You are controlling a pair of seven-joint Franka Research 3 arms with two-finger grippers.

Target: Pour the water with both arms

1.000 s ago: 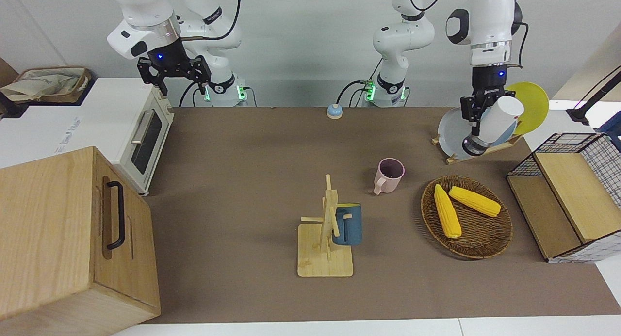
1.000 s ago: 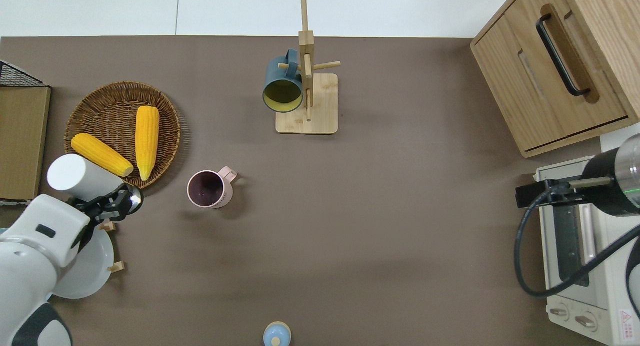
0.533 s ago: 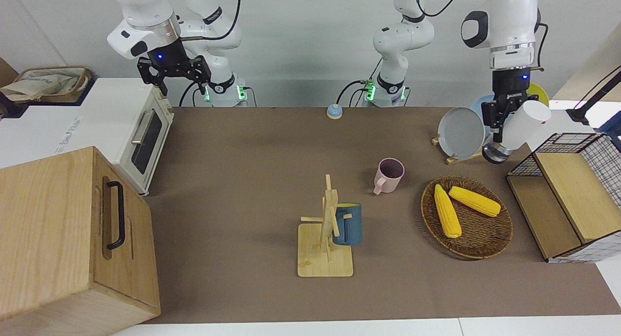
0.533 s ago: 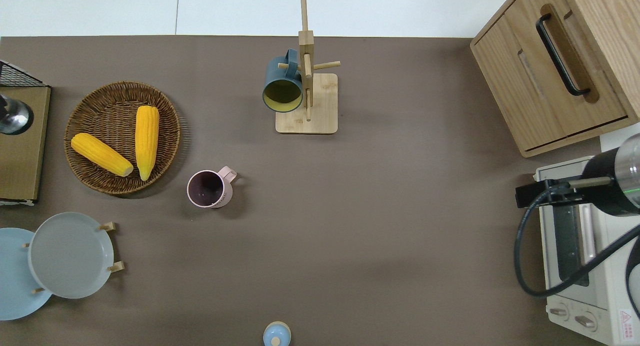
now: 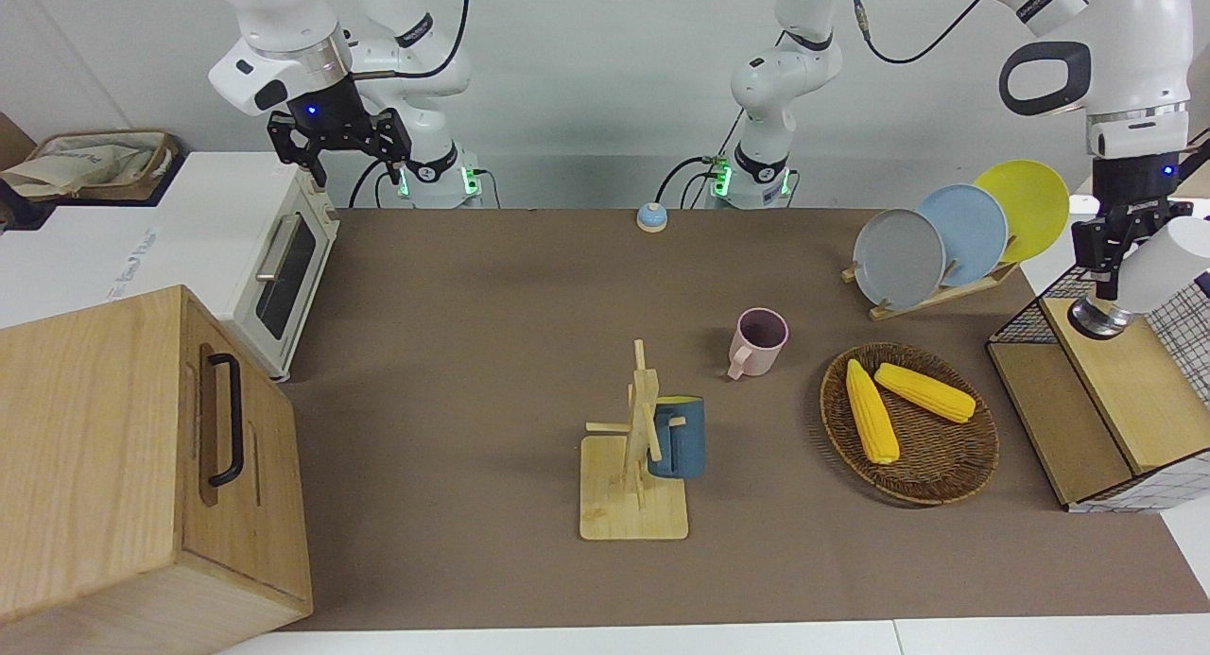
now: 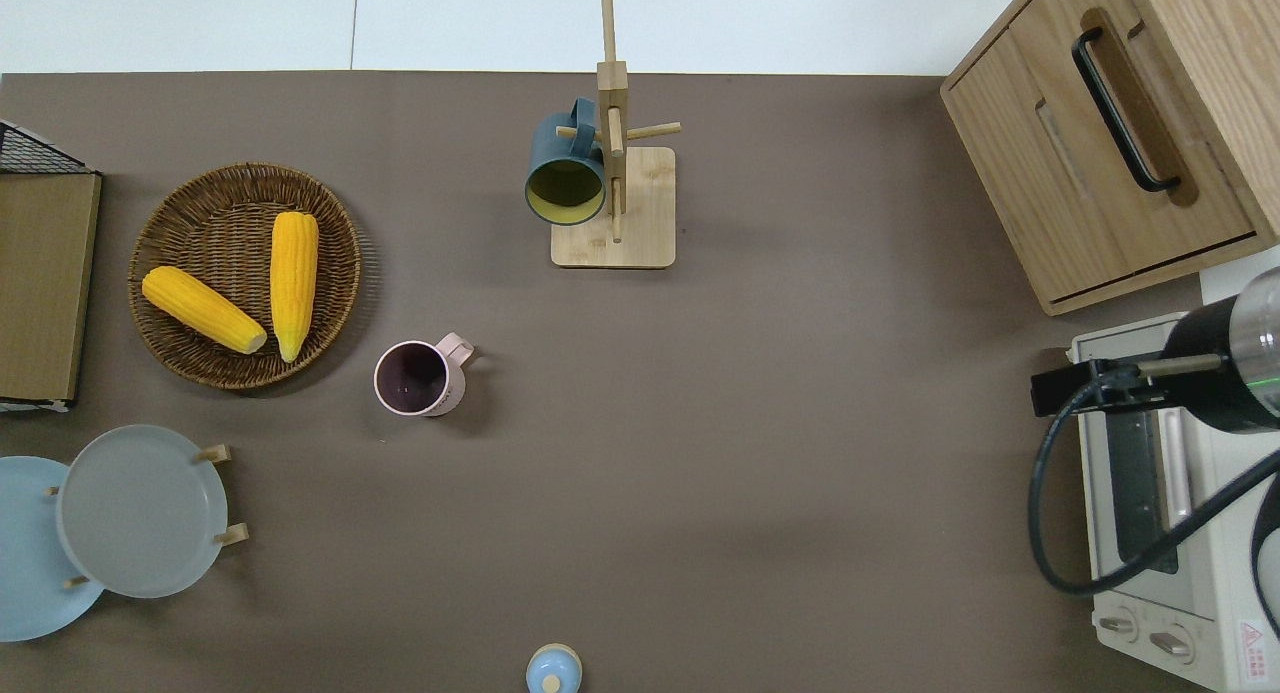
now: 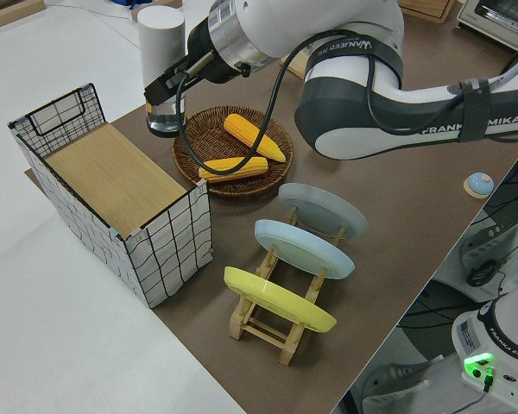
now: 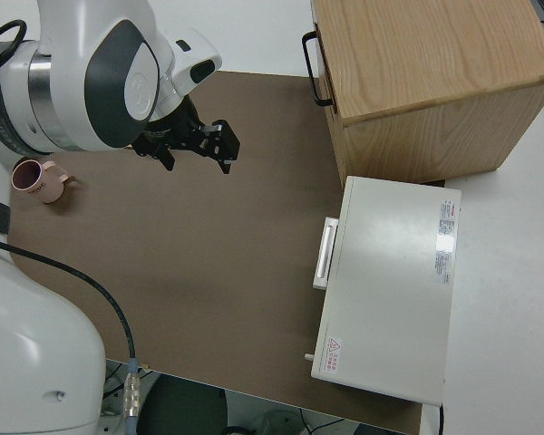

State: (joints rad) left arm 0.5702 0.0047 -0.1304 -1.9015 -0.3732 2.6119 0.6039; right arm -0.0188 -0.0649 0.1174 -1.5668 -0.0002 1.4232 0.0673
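My left gripper (image 5: 1104, 250) is shut on a white bottle (image 5: 1155, 263) with a clear lower part, held tilted in the air. In the front view it hangs over the wooden shelf of a wire crate (image 5: 1115, 390) at the left arm's end of the table. The left side view shows the same gripper (image 7: 167, 83) clamped on the bottle (image 7: 160, 34) near the crate (image 7: 112, 185). Neither shows in the overhead view. A pink mug (image 5: 759, 340) (image 6: 415, 377) stands upright on the brown table, apart from the bottle. My right gripper (image 5: 338, 145) is parked, fingers open.
A wicker basket (image 6: 190, 373) with two corn cobs lies beside the mug. A plate rack (image 5: 945, 286) holds three plates. A wooden mug tree (image 6: 612, 208) carries a blue mug (image 6: 565, 178). A toaster oven (image 5: 274, 258), a wooden cabinet (image 5: 142, 466) and a small blue bell (image 5: 651, 217) also stand here.
My left arm has carried the white bottle away from the plate rack to above the wire crate, leaving the overhead view. The right arm has not moved.
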